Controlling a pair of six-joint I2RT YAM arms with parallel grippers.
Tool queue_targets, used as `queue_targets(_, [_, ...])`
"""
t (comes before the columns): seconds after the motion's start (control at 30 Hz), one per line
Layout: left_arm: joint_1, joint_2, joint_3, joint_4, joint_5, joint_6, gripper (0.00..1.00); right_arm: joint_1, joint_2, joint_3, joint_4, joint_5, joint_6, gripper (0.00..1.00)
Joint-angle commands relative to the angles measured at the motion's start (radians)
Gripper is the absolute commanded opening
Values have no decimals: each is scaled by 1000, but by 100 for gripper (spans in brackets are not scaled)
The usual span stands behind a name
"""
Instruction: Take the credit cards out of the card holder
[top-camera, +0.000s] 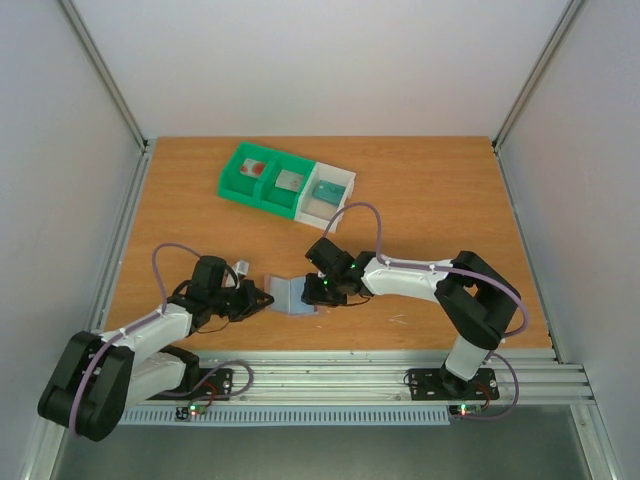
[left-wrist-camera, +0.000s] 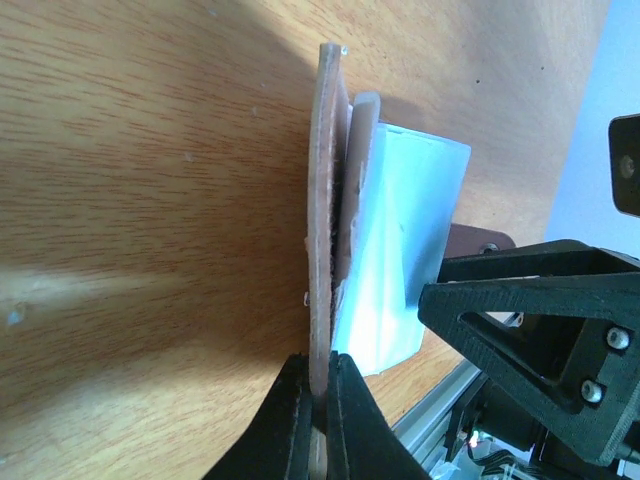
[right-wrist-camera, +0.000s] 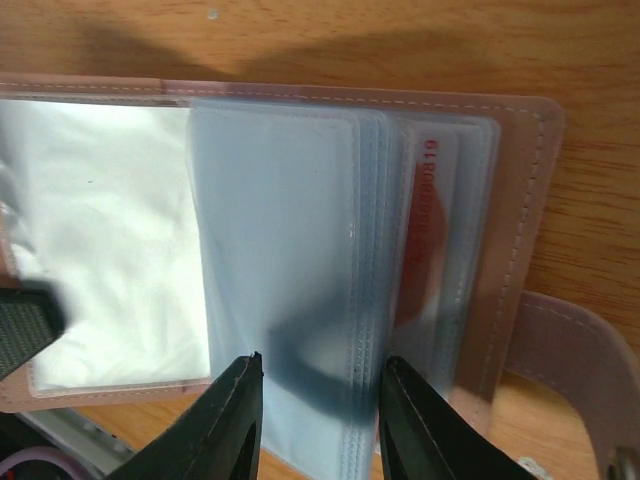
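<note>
Tabletop (top-camera: 450, 200) of orange wood takes up most of my overhead view, with the green-and-white tray (top-camera: 258, 198) toward its far side. Card holder (top-camera: 290, 295) lies open near the front edge, between my two arms and well apart from the tray. My left gripper (left-wrist-camera: 320, 375) is clamped tight on the edge of its cover. My right gripper (right-wrist-camera: 318, 420) has a modest gap between its jaws, poised over the clear sleeves (right-wrist-camera: 280, 250). One credit card (right-wrist-camera: 418, 250) with a red patch sits inside a sleeve.
</note>
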Motion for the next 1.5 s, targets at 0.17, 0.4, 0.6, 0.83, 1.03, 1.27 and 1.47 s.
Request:
queue_targets(0.17, [-4,10,-2,55,14,-23,0,0,-7,37,16,-36,-18,34])
queue_targets(0.4, [-4,-27,-4,45,17,-39,0,0,-43,37,-45,32,-21,42])
queue_targets(0.6, [-6,-21,-8,64,7,-59,0,0,-106,34,-100,99,-31,47])
queue_targets(0.83, [-76,22,2,126,-34,-112,1,0,-130,28,-94,105,-32,51])
queue_targets(1.03, [-120,18,-18,161,-68,-142,0,0,-93,26,-87,116,-30,49])
queue_targets(1.27, [-122,17,-24,154,-77,-142,0,0,-90,5,-88,142,-4,42])
queue_targets(1.47, [-123,15,-32,157,-87,-147,0,0,-50,-12,-60,156,-11,44])
